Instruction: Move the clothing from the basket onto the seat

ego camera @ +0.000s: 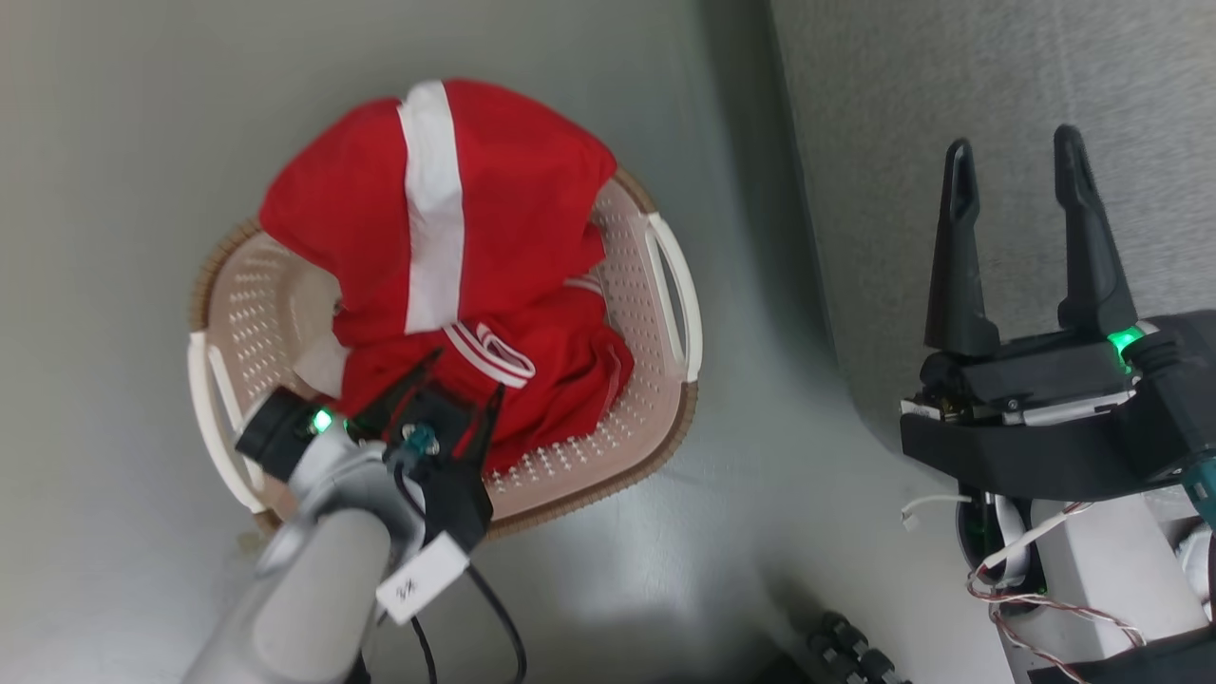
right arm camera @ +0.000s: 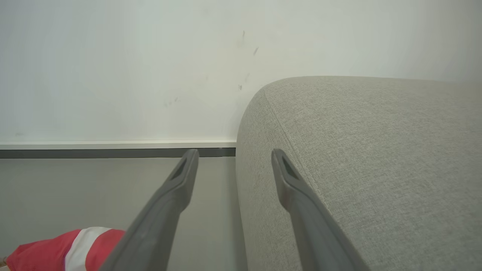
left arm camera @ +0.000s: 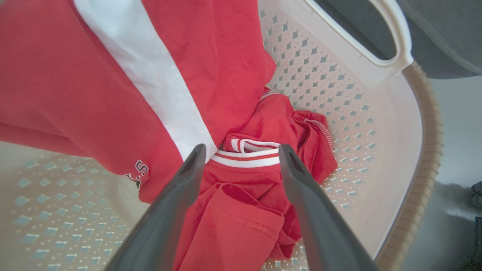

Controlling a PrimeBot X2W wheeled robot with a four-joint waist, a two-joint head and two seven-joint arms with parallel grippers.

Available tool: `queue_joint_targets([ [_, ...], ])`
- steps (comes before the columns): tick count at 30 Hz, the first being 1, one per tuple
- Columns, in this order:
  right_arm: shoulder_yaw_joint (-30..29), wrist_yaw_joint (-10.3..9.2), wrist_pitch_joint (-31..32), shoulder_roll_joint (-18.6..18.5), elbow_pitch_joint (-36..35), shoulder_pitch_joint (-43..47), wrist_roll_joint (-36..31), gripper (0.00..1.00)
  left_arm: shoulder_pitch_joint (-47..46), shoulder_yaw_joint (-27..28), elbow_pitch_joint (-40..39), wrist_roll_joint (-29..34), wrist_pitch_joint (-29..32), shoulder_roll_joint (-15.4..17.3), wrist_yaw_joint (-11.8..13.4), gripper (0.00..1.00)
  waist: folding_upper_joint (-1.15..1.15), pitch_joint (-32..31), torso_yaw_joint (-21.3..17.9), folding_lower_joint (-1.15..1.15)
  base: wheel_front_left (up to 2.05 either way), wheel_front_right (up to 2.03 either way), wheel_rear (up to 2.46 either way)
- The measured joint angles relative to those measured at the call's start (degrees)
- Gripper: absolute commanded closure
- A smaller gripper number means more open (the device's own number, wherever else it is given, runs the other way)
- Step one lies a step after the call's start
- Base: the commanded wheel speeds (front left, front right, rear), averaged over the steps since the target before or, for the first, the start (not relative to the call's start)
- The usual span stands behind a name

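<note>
The clothing [ego camera: 456, 218], bright red with a broad white stripe, is heaped high in the cream perforated basket [ego camera: 256, 304] on the floor. My left gripper [ego camera: 465, 375] reaches down into the basket's near side, open. In the left wrist view my left gripper [left arm camera: 241, 150] has its fingers on either side of a fold with white-and-red striped trim [left arm camera: 244, 160], inside the basket [left arm camera: 339, 94]. The jaws have not closed on it. My right gripper [ego camera: 1016, 157] stands open and empty over the edge of the grey seat [ego camera: 950, 76]. In the right wrist view my right gripper [right arm camera: 234, 154] is beside the seat [right arm camera: 357, 150], with the clothing [right arm camera: 56, 248] low at the left.
The basket stands on a pale grey-green floor [ego camera: 114, 142], a short gap left of the seat's side. A white wall [right arm camera: 113, 67] with a dark skirting strip runs behind. A dark ribbed part [ego camera: 850, 651] and loose wires [ego camera: 1035, 589] lie near my base.
</note>
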Motion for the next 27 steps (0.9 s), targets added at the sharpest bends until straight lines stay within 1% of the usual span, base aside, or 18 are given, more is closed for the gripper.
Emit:
queue_joint_targets([
  [7,0.0,0.00,0.0,0.2,-0.7,-2.2,-0.5,0.00,-4.4,-1.0,3.0,0.9,1.9,0.2,-0.1,0.00,0.00,5.1,-0.8,0.00,0.00,0.00,0.00],
  [12,0.0,0.00,0.0,0.4,-0.1,-3.0,-0.9,0.00,-5.2,-1.8,5.8,1.4,2.5,0.1,-0.5,0.00,0.00,7.8,-1.4,0.00,0.00,0.00,0.00],
  [19,0.3,0.00,0.0,0.8,0.1,-3.4,-1.3,0.00,-8.0,-1.8,8.1,1.9,3.0,0.1,-0.4,0.00,0.00,9.5,-2.0,-0.01,0.00,0.00,0.00],
  [26,0.5,0.01,0.0,0.9,0.6,-4.1,-1.3,0.00,-10.0,-1.9,10.4,3.3,3.2,0.1,0.6,0.00,0.00,10.4,-2.5,-0.01,0.00,0.00,0.00],
  [27,0.5,0.01,0.0,1.0,0.6,-4.3,-1.3,0.00,-10.2,-1.9,10.7,3.4,3.2,0.1,0.8,0.07,0.00,10.5,-2.6,-0.01,0.00,0.00,0.00],
])
